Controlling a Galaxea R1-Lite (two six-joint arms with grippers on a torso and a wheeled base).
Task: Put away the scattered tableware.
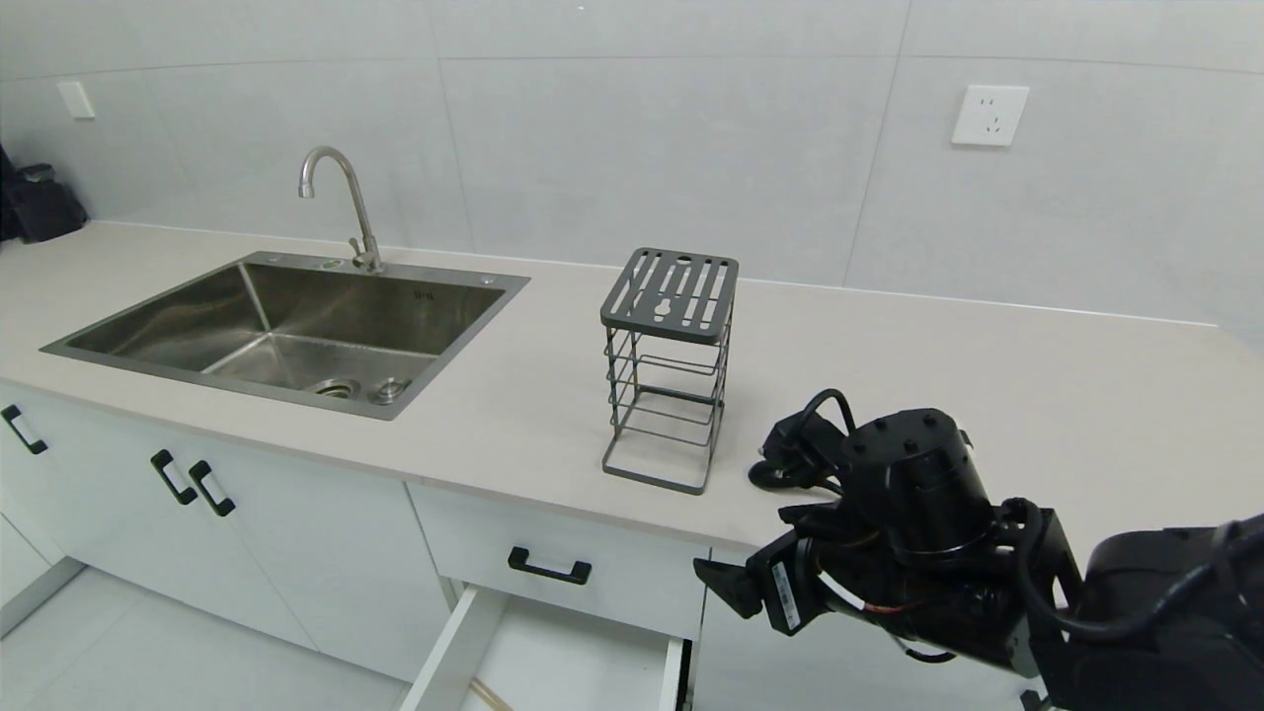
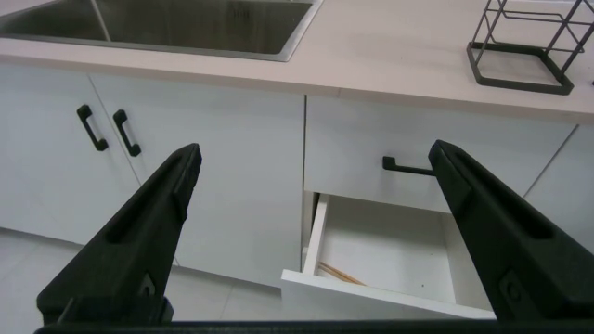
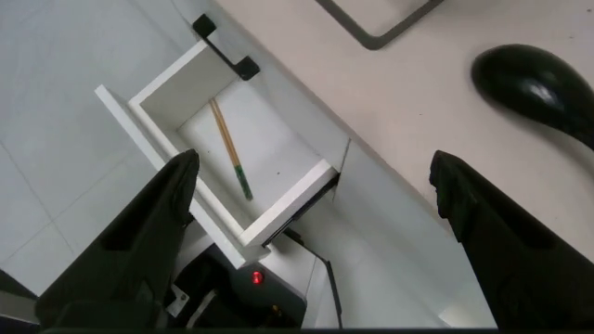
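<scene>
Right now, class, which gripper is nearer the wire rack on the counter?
Right. The right gripper hangs just off the counter edge near the wire rack; the left gripper sits lower, out before the cabinets, farther off.

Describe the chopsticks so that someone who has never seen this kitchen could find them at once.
Below the beige counter, near the dark wire rack, a white drawer stands pulled open under a shut one. On its floor lies a pair of chopsticks, side by side. Thin pale wood with green at one end, they differ from the black handles around them.
</scene>
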